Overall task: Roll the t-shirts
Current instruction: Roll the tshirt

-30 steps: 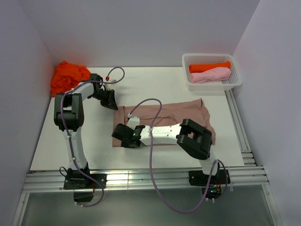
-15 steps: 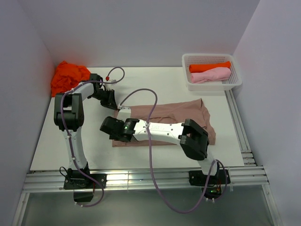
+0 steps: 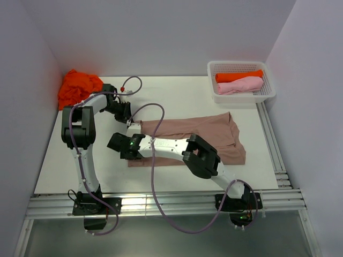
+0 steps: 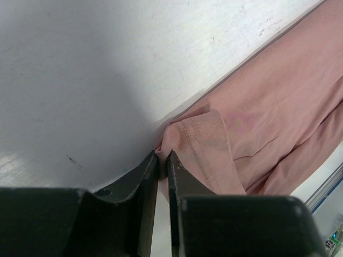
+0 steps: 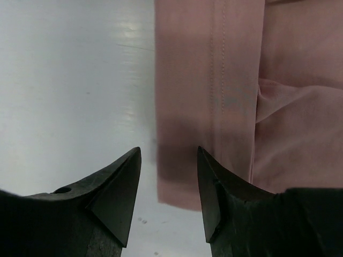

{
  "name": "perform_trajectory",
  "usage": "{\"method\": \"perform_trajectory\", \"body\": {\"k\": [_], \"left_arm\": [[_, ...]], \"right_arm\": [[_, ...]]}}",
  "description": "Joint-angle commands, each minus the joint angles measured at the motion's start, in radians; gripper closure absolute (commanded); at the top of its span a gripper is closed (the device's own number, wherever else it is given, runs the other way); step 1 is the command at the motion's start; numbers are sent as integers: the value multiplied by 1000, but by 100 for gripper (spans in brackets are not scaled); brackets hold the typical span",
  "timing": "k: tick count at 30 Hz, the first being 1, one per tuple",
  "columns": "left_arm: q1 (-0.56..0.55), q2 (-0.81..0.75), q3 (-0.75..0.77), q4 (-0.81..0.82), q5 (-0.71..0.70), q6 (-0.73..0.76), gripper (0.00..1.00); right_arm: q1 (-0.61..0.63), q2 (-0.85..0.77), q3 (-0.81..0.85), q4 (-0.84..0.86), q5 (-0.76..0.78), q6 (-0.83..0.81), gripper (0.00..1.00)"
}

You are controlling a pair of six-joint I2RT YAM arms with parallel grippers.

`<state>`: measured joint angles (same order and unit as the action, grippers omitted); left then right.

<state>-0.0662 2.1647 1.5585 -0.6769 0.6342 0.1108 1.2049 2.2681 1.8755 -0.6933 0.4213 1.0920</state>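
**Two arms at one shirt.** My left gripper (image 4: pixel 162 159) is clamped tight on a corner of the pinkish-brown t-shirt (image 4: pixel 268 101), and the stitched hem is bunched into a small fold right at the tips. Seen from above, that corner sits at about 10 o'clock on the shirt.

My right gripper (image 5: pixel 169 152) has its jaws parted with nothing between them. It is poised over the shirt's near-left corner, at about 8 o'clock. From the wrist, the cloth's left edge runs straight away from the gap between the jaws, with bare surface to its left. I cannot tell whether the tips touch the cloth. My right arm reaches leftward along the shirt's near edge and hides part of it.

The shirt lies flat as a long folded band across the middle of the white table (image 3: pixel 177 96), and its right end spreads wider. A crumpled orange t-shirt (image 3: pixel 77 87) is heaped in the far-left corner, at 10 o'clock on the table, just beyond my left arm.

At 2 o'clock stands a white mesh basket (image 3: pixel 241 98), well apart from the band. It holds a rolled orange t-shirt (image 3: pixel 238 75) with a rolled pink t-shirt (image 3: pixel 241 84) just beside it on the near side.
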Motion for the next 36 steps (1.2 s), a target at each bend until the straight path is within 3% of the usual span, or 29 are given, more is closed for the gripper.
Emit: {"method": "perform_trajectory", "body": {"k": [1,15,21,23,26,27,32,36], "left_arm": [[-9,1,-25,23,-30,21,81],[-9,0,-31,34,-47,24,82],[-9,4,-35,43,-56,20,88],[-9,6,-34,46,-59,18,93],[-9,7,-38,53,-64,10,100],[-9,7,-40,56,-65,7,100],[-9,-28,-52,70,-145,7,100],[-9,-48,-38,34,-254,44,100]], "right_arm": [[-2,24,59,-61,1,17,46],[38,96,114,-159,-42,48,43],[45,114,94,-178,-78,60,44],[45,117,86,-186,-81,62,49],[45,122,71,-186,-98,59,65],[47,123,62,-178,-105,55,76],[53,82,30,-88,-156,11,89],[59,-8,-105,86,-214,-21,95]]}}
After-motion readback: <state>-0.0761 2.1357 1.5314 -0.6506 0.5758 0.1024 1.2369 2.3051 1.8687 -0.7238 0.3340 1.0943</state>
